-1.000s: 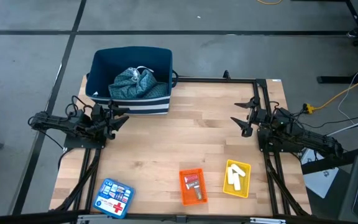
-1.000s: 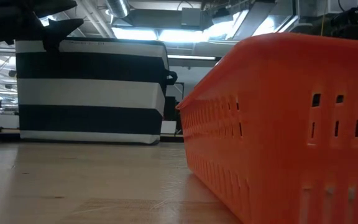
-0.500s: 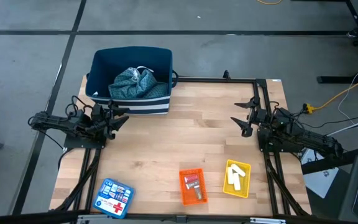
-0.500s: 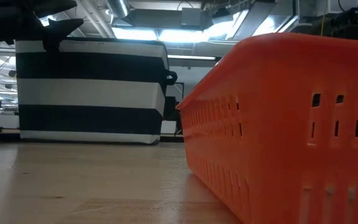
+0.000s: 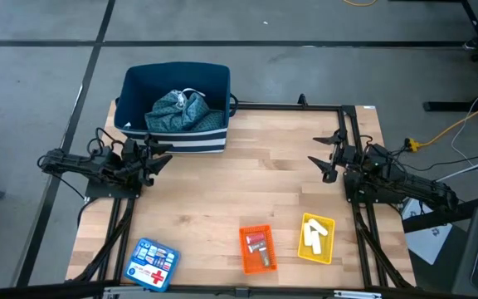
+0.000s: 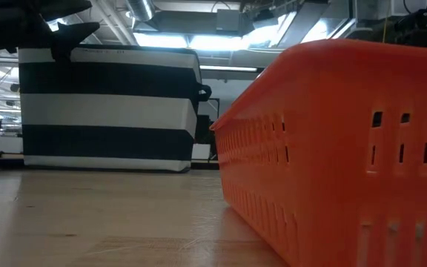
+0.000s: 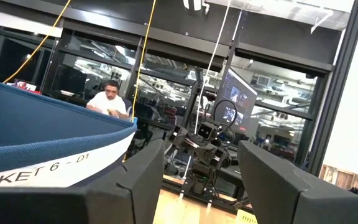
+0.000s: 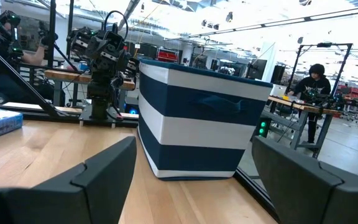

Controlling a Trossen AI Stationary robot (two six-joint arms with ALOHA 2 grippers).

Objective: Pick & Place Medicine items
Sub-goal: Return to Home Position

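Now — white sticks (image 5: 313,235) splayed in yellow bin (image 5: 329,250) | left end effector (image 5: 163,154), right end effector (image 5: 320,154) wide, empty

The table (image 5: 247,191) is matt wood, the orange basket (image 6: 332,148) smooth plastic (slotted), the striped bin (image 8: 197,130) cloth.

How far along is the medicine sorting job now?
Nearly done, it seems. White sticks lie in the yellow tray, small packets in the orange tray, the cloth in the blue bin. Nothing is held: left gripper and right gripper wait at the sides of the table, jaws open. Only the first-aid box lies outside any container.
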